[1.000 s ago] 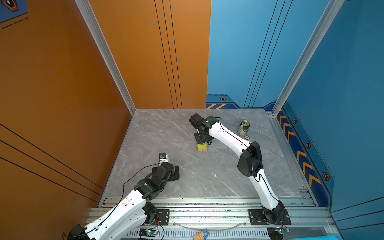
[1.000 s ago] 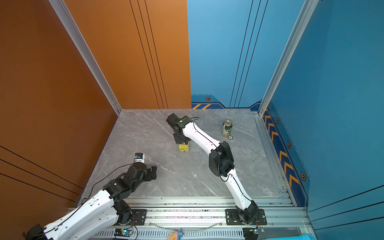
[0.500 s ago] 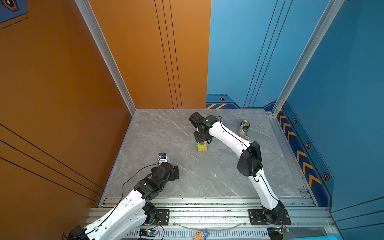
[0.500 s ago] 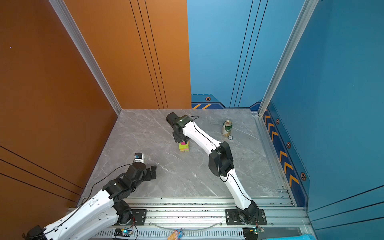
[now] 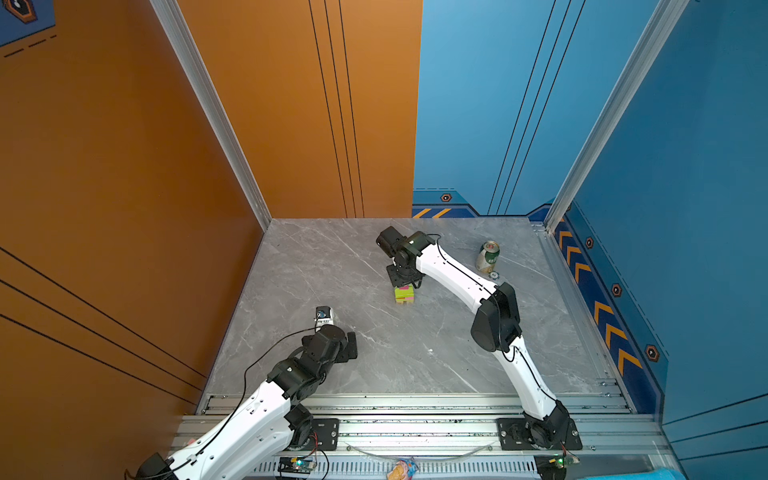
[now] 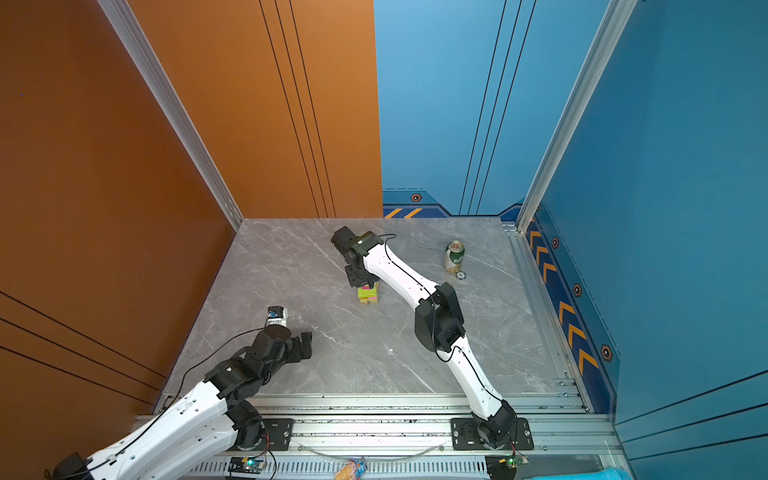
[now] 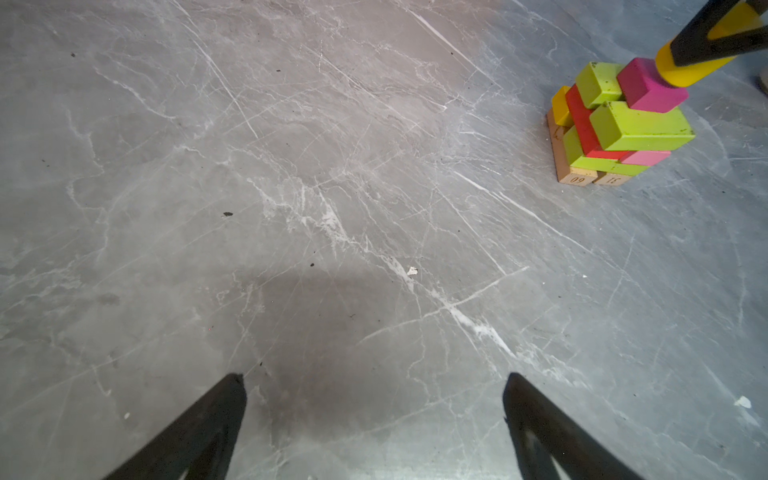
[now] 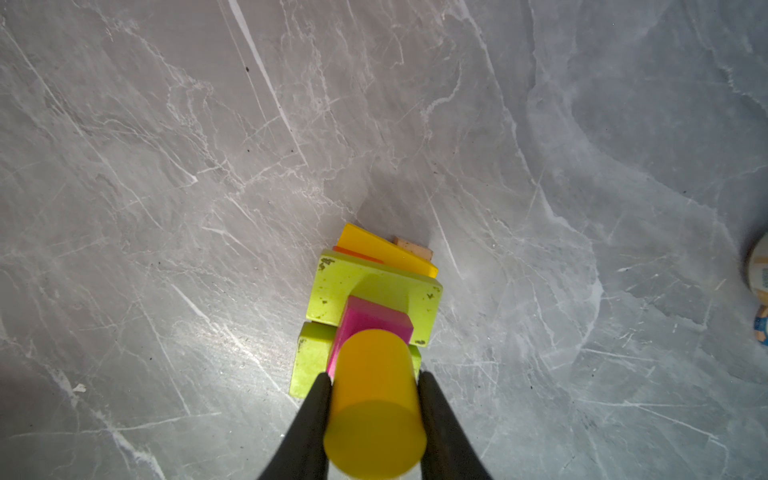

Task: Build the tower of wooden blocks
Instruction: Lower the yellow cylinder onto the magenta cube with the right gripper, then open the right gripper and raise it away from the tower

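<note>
ok, tower [image 5: 404,295] sits about mid-surface, a bit toward the far side, well apart from the can [image 5: 487,258] at far right. stack from the bottom: two tan bars [image 7: 577,176] side by side, then staggered lime-green, red, pink and yellow blocks, two lime-green slabs [image 7: 640,126] above those, magenta cube [image 7: 648,89] on top.

yellow cylinder [image 8: 376,399] is the piece in hand. right jaws are clamped on its round sides, end pointing down at the cube. in the left wrist view its lower end meets the cube's top near one edge. can't tell if it's bearing on the cube or just above it. the right arm [image 5: 449,270] hides the contact in both top views.

left jaws are wide apart and empty over bare surface [image 5: 374,353], near the front, well away from the stack.

my read: this is the last placement and the task is nearly done.

risks from here:
- the cylinder looks off-centre on the cube and seems to lean. let go like that and it may tip, roll off and take the cube with it.
- the cube only partly covers the slabs, so extra downward push could slide it or rock the staggered layers.
- the jaw tips hang close beside the cube, so opening wide or pulling out sideways could clip it. a straight lift looks safer.
- the can is far enough away not to matter.
</note>
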Action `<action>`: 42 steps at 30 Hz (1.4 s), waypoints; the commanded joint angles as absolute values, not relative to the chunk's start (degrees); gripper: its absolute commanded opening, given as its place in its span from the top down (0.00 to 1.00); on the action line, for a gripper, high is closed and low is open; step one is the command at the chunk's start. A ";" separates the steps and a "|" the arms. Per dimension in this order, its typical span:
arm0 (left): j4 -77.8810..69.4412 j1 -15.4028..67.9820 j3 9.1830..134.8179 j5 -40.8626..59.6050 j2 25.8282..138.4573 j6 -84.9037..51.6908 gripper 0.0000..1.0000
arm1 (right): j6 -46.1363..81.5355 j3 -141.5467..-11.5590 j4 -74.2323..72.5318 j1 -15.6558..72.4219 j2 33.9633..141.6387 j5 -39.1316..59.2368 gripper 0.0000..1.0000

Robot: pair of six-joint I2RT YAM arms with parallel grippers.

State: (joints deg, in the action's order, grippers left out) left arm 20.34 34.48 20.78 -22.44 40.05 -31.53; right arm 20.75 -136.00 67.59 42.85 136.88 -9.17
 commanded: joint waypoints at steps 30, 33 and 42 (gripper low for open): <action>20.54 33.48 19.86 -21.27 39.04 -32.54 0.02 | 20.15 -138.52 70.22 42.99 138.78 -9.32 0.62; 20.57 33.40 19.80 -21.36 39.07 -32.63 0.02 | 20.21 -138.56 70.14 43.07 138.77 -9.33 0.56; 20.64 33.21 19.69 -21.57 38.69 -32.82 0.02 | 20.21 -138.60 69.52 43.31 137.84 -9.33 0.32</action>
State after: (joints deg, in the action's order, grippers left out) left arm 20.34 33.98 20.64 -22.00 39.42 -32.45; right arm 20.34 -136.88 68.16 42.85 137.71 -9.10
